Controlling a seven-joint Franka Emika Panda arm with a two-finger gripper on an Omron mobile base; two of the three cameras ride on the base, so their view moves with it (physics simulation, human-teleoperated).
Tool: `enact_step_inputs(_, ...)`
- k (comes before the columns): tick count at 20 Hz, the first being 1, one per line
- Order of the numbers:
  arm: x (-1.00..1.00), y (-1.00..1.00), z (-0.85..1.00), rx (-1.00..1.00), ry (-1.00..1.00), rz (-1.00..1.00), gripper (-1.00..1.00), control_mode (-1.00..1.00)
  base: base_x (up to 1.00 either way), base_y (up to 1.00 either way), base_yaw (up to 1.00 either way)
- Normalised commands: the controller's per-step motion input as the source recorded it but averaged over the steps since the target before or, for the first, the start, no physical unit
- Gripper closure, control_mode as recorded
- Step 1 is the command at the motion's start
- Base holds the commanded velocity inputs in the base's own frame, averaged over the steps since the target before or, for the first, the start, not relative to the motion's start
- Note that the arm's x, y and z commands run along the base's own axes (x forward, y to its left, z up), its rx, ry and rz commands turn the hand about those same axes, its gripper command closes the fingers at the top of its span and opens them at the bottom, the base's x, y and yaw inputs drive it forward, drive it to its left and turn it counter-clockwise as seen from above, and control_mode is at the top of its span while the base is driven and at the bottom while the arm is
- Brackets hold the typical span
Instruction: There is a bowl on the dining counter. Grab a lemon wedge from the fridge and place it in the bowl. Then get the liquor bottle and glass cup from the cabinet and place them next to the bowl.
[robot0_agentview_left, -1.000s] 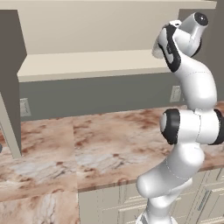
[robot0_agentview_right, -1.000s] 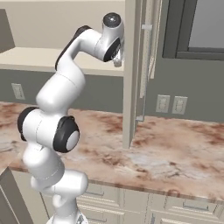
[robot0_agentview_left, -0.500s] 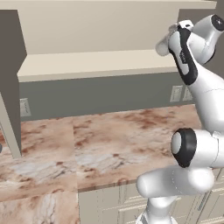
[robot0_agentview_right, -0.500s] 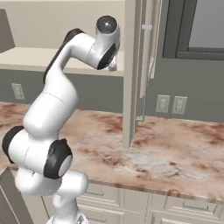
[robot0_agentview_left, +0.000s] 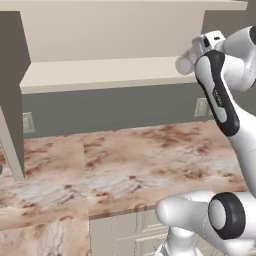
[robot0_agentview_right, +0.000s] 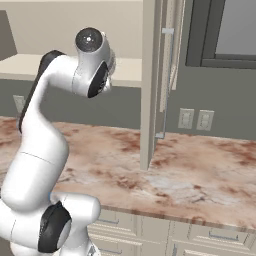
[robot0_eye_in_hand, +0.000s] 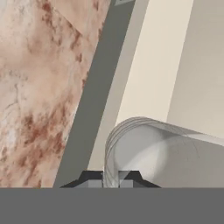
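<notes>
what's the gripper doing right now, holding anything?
Gripper: shut on the rim of the glass cup, held in the air in front of the open cabinet shelf.

The arm reaches high, its tool nearly closed, pinching a rim.

The open cabinet door juts over the bare stone counter.

The arm was glossy white, built of rounded tubular segments with bulbous joints. Black bands and black oval panels marked the joints, and a dark round cap with a grey centre topped one joint.
</notes>
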Motion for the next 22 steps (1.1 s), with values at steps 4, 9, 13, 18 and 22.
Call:
enact_step_inputs(4, -0.65, 0.50, -0.13, -0.12, 0.02, 0.03, 1.00, -1.00, 0.00, 0.00, 0.00)
enact_step_inputs(9, -0.44, 0.40, -0.17, -0.05, 0.03, 0.10, 1.00, -1.00, 0.00, 0.00, 0.00)
enact_step_inputs(13, -0.62, 0.11, -0.02, 0.00, 0.00, 0.01, 1.00, -1.00, 0.00, 0.00, 0.00)
enact_step_inputs(18, -0.76, 0.00, 0.00, 0.00, 0.03, -0.07, 1.00, -1.00, 0.00, 0.00, 0.00)
enact_step_inputs(22, -0.89, 0.00, 0.00, 0.00, 0.04, -0.11, 1.00, -1.00, 0.00, 0.00, 0.00)
